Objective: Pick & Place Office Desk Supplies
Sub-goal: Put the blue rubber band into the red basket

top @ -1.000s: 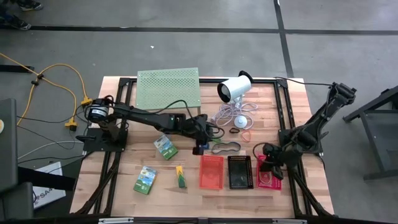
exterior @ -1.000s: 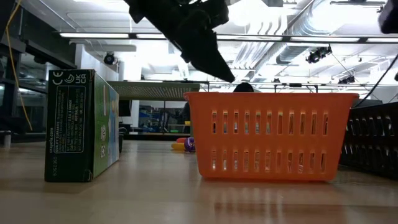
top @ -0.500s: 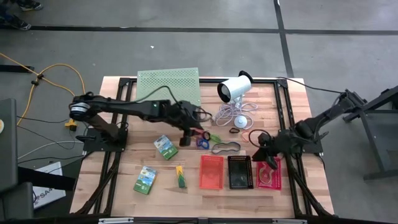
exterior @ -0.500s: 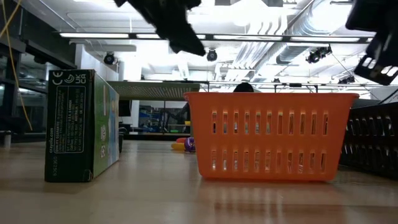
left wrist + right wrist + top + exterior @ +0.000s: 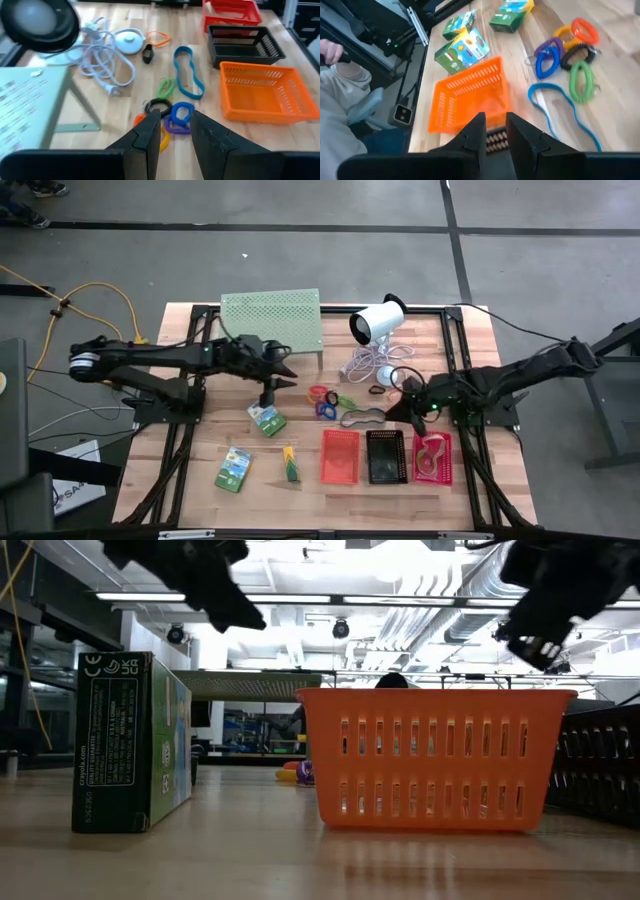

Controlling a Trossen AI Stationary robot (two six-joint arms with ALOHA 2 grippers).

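Beyond the orange basket (image 5: 470, 97) | right wrist view only: person's sleeve (image 5: 340, 115) | both grippers narrow, empty

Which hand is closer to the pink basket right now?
Right. The right hand hovers just up-table of the pink basket, near the black basket's far corner. The left hand is across the table, above a green pack, beyond the orange basket.

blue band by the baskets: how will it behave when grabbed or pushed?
Likely floppy: the blue band lies flat on the table in a long, wavy loop, so it should sag and stretch when lifted. Probably very light, being thin. Pushed, it would more likely bunch or fold than slide whole. It will not roll.
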